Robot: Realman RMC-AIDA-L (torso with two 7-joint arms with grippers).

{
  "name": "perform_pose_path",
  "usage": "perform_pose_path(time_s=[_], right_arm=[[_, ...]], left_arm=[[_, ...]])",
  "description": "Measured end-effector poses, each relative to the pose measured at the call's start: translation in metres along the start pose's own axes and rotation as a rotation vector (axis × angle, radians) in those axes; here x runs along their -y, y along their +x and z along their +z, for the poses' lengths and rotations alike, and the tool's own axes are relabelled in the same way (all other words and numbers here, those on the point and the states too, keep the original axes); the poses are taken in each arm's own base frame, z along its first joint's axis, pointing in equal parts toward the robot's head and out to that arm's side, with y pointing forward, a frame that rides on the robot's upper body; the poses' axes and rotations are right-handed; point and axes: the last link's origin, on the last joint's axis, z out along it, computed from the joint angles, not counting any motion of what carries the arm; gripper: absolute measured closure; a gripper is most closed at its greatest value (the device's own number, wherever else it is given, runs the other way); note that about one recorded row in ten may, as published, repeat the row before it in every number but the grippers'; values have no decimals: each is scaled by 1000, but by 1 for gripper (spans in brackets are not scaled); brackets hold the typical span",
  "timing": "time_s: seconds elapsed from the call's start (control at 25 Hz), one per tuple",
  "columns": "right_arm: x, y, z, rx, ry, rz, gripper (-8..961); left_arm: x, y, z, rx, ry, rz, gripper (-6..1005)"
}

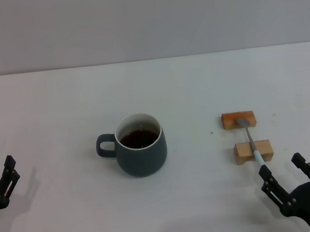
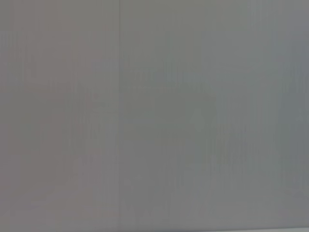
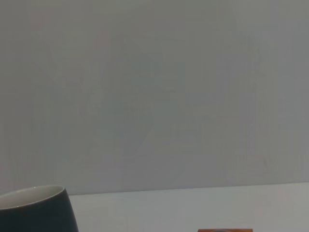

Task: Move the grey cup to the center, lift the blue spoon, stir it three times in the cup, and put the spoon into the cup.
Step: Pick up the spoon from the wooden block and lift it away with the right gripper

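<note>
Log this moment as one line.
grey cup: centered, upright | blue spoon: across two wooden blocks | right gripper: open, near handle | left gripper: idle

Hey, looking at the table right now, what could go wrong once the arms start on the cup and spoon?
The grey cup holds dark liquid fairly high, so a jerky push toward the center could slosh it onto the table. The blue spoon only rests across two wooden blocks; the open right gripper sits just beyond its handle tip and might nudge it off. The left gripper is far from the cup's handle.

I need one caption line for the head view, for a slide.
Grey cup of dark liquid; blue spoon bridges two wooden blocks, open right gripper nearby.
</note>
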Motion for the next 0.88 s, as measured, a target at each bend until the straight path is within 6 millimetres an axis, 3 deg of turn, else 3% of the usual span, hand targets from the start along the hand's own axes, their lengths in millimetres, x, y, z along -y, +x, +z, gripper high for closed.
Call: perform_pose_path(time_s=[0.88], right_arm=[[-2,4,12,-50,-25,-7,168]], left_arm=[[0,0,-1,2,1,1,137]])
